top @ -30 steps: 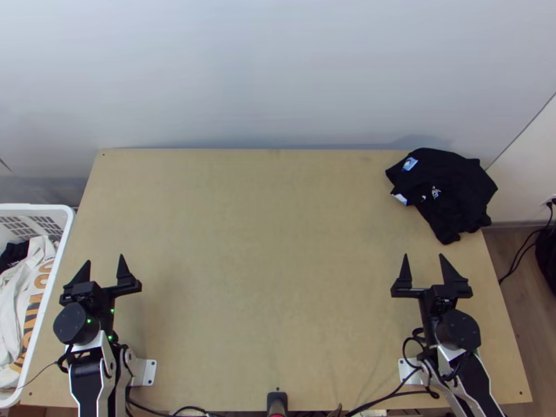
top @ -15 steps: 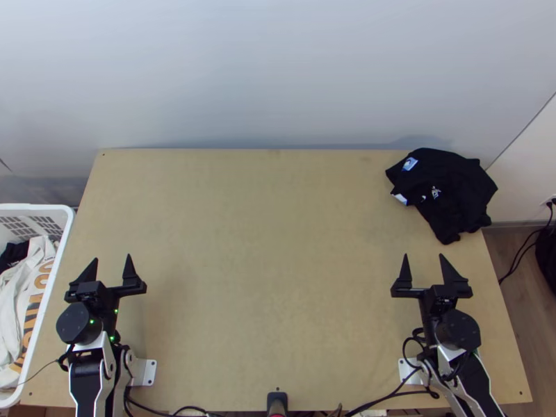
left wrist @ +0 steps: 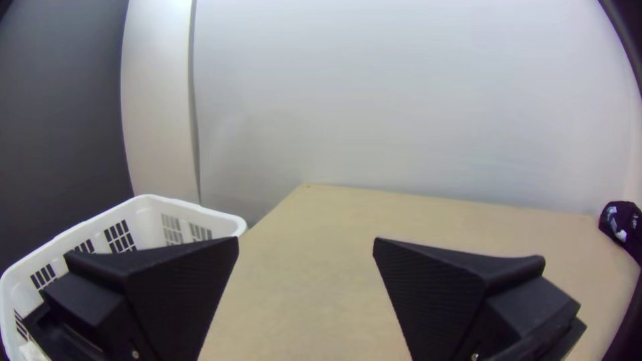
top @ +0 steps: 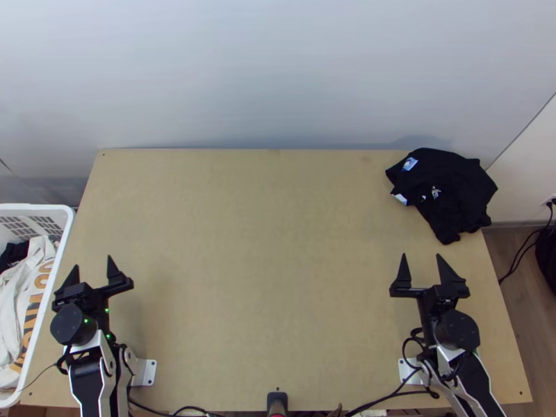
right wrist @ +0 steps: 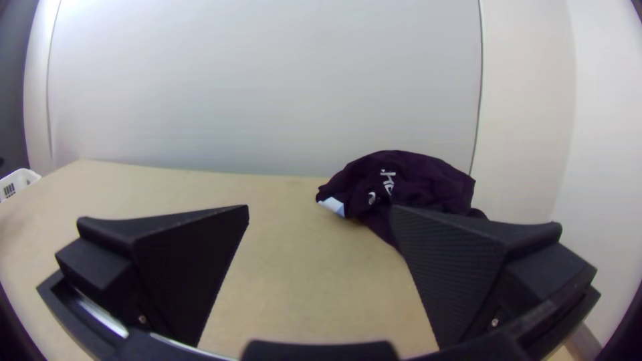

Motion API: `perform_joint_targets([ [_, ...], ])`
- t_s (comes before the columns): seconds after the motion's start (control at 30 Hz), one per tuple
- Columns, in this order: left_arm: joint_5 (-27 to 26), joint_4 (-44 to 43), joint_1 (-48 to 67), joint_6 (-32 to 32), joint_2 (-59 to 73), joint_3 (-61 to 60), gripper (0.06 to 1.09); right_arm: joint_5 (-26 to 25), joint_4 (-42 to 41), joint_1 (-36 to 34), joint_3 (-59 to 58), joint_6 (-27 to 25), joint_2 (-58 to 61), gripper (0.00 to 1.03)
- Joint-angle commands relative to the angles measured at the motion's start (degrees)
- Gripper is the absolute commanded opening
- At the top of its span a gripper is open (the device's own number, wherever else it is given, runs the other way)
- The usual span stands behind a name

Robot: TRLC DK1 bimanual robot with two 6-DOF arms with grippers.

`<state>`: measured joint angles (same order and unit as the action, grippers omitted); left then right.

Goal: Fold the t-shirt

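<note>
Two sets of fingers, both parted wide: left gripper (top: 92,263) at counter's (top: 264,278) nine o'clock, right gripper (top: 421,256) at three. Shirt (top: 455,184) bunched at two o'clock, partly past edge.

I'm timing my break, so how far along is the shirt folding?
Nothing looks done: the black shirt lies bunched at the far right corner of the table. Nothing is in hand; left gripper and right gripper are open. Spreading and folding seem left.

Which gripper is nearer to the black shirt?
Right. The right gripper is on the near side of the shirt; the left gripper is across the table, beside the basket.
</note>
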<state>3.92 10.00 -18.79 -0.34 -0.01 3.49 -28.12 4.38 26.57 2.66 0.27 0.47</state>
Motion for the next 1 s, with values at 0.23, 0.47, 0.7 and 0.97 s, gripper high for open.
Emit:
perform_joint_targets([
  [0.23,7.1,2.2,-1.3,-1.5,2.4,11.4,1.04,-4.8,-10.5,1.9,8.9,-9.8,3.7,0.98],
  [0.47,9.8,3.7,-8.0,-0.5,22.2,25.7,1.04,-6.1,-5.1,3.7,21.3,-9.2,17.8,0.98],
  [0.7,6.6,-2.7,-19.9,-1.2,42.3,33.1,1.04,-9.0,5.7,3.8,34.0,-6.5,24.8,0.98],
  [0.97,6.3,-9.6,-27.4,-2.3,54.7,32.9,1.04,-9.0,23.0,1.7,41.1,-2.0,26.5,0.98],
])
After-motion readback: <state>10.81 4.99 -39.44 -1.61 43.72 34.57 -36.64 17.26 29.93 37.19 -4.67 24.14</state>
